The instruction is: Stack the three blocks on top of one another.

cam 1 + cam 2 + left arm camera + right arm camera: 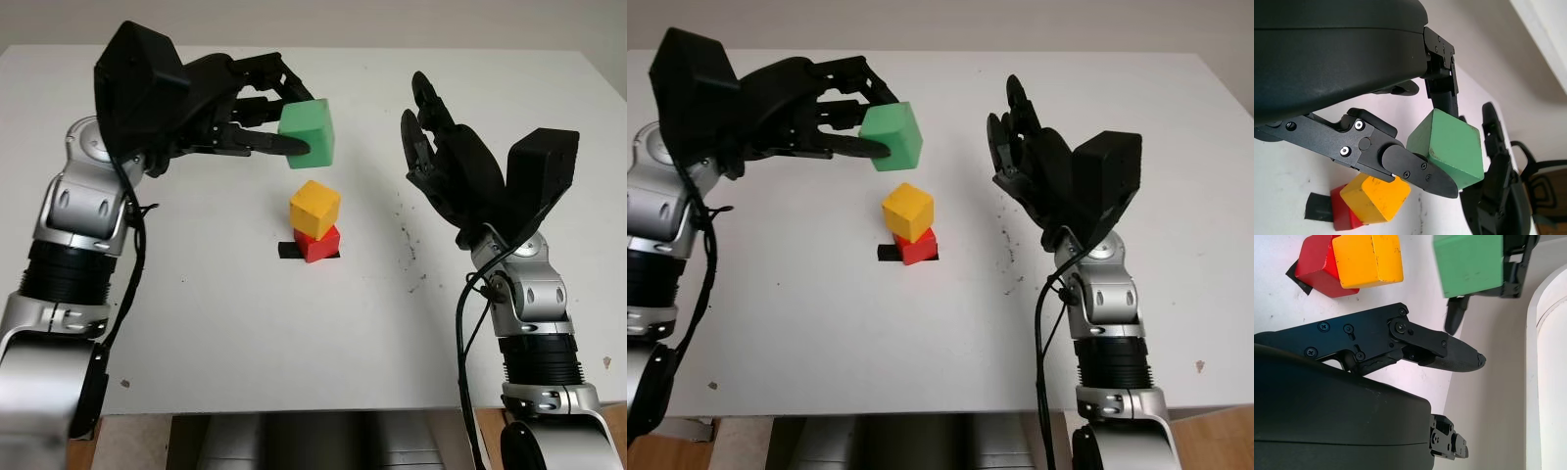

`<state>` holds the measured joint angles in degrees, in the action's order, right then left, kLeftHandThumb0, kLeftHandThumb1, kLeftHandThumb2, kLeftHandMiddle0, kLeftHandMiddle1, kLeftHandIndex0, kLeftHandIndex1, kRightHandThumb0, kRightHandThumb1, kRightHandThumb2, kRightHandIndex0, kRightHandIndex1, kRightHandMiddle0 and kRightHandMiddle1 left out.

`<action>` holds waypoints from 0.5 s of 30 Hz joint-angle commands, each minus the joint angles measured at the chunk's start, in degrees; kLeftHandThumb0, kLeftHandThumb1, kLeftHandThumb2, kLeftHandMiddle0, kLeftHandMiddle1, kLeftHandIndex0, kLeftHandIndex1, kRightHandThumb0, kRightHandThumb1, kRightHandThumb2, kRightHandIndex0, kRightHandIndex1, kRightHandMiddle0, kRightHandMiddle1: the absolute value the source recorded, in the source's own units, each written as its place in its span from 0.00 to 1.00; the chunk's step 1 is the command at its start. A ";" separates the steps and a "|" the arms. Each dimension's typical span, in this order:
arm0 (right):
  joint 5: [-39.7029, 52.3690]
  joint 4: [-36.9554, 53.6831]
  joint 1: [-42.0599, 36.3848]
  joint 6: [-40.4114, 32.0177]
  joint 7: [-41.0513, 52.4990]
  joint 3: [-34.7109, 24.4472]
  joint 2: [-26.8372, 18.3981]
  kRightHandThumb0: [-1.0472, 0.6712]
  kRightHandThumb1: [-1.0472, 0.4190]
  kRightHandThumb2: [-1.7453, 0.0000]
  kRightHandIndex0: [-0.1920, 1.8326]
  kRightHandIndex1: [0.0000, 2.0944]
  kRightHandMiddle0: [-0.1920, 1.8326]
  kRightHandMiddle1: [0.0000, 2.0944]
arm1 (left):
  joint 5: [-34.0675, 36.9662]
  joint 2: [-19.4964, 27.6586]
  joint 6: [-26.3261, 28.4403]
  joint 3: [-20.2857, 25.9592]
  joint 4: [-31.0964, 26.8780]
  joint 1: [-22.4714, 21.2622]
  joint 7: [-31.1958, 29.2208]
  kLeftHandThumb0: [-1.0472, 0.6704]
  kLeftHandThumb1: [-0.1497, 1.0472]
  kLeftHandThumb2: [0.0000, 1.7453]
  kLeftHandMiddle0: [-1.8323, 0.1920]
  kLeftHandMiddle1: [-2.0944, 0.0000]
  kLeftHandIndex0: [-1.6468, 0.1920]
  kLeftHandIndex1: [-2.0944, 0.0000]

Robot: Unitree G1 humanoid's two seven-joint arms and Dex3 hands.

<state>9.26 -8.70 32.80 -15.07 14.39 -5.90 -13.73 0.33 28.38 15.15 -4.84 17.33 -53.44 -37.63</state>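
A yellow block (pixel 314 207) sits on a red block (pixel 319 243) at the middle of the white table (pixel 245 333), over a black tape mark (pixel 290 252). My left hand (pixel 269 119) is shut on a green block (pixel 308 133) and holds it in the air, just behind and slightly left of the two-block stack. The left wrist view has the green block (pixel 1447 147) pinched between fingers above the yellow block (pixel 1376 198) and the red block (pixel 1342 215). Off to the right of the stack, my right hand (pixel 426 132) is raised and open, holding nothing.
Small dark specks (pixel 407 245) mark the table right of the stack. The table's front edge (pixel 294 411) runs near the bottom of the head views.
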 commanded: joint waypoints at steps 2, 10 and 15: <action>0.15 1.43 -0.53 0.15 -0.07 -0.29 -0.18 0.27 0.00 0.62 0.00 0.00 0.00 0.00 | -1.25 0.03 -1.73 -1.02 1.15 -2.51 -0.60 0.30 0.94 0.03 0.74 0.97 0.65 0.23; 0.42 0.96 -0.40 0.50 0.40 -0.27 -0.06 0.26 0.00 0.62 0.00 0.00 0.00 0.00 | -1.17 -0.24 -1.80 -1.26 2.04 -2.80 -2.86 0.33 0.93 0.03 0.76 0.98 0.65 0.25; 0.26 1.28 -0.33 -0.06 0.34 -0.16 -0.18 0.27 0.00 0.62 0.00 0.00 0.00 0.00 | -3.17 0.63 -3.78 -2.40 1.20 -2.40 -3.69 0.31 0.93 0.03 0.76 0.98 0.67 0.22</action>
<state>9.48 -8.62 32.57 -15.09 14.70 -6.05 -13.71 -2.51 28.28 12.41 -6.87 19.60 -54.56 -40.96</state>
